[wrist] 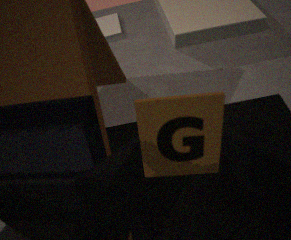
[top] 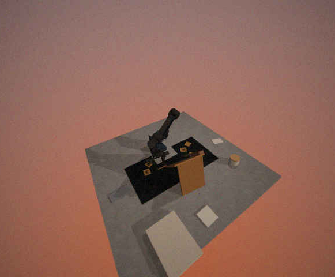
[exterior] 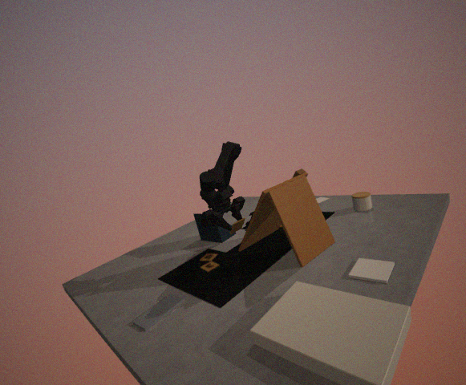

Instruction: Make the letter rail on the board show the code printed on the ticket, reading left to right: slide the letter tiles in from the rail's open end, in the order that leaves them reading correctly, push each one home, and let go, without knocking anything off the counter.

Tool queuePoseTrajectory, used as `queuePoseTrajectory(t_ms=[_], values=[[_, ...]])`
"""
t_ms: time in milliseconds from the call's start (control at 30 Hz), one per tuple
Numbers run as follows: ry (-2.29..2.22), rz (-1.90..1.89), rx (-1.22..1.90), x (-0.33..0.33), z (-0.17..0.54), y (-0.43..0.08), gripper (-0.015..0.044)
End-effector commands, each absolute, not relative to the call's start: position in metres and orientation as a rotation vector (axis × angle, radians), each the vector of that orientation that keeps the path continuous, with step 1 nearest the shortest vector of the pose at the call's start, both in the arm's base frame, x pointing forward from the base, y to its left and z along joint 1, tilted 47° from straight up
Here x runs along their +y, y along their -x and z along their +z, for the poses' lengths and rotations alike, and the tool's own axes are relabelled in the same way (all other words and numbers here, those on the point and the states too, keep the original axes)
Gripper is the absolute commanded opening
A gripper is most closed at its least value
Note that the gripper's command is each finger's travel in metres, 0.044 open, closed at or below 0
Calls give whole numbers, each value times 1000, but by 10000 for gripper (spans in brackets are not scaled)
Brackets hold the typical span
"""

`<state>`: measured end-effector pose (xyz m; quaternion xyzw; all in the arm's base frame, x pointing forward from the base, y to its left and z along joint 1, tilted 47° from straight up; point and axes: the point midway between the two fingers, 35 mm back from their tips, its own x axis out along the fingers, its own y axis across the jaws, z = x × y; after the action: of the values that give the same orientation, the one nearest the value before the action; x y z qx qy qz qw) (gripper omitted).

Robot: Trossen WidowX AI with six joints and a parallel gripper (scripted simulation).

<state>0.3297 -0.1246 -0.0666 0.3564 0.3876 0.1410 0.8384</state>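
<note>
My gripper (top: 162, 165) (exterior: 237, 225) is shut on an orange tile marked G (wrist: 181, 135), which it holds upright and letter up above the dark mat, just beyond the left end of the orange board (top: 191, 175) (exterior: 307, 225) (wrist: 30, 45). The rail is along the board's upper part, seen edge-on; its contents are not readable. Two tiles lie on the mat at the left: one tile (top: 148, 164) (exterior: 208, 257) and a second tile (top: 146, 172) (exterior: 209, 266). More tiles lie behind the board: one tile (top: 183, 149) and another tile (top: 187, 143). The ticket's print is not readable.
The black mat (top: 143, 190) (exterior: 220, 293) runs under the board. A large pale block (top: 173, 244) (exterior: 332, 327) (wrist: 212, 17) and a small white slab (top: 207, 216) (exterior: 371, 269) are in front. A lidded jar (top: 234, 160) (exterior: 362, 201) and a white card (top: 217, 140) are at the right.
</note>
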Motion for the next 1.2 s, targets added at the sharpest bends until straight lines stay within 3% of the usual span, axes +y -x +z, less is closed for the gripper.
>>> queuePoseTrajectory(t_ms=[0, 1167], values=[[-752, 294, 822, -123, -64, -330, 0], [-754, 294, 822, -110, -52, -331, 0]])
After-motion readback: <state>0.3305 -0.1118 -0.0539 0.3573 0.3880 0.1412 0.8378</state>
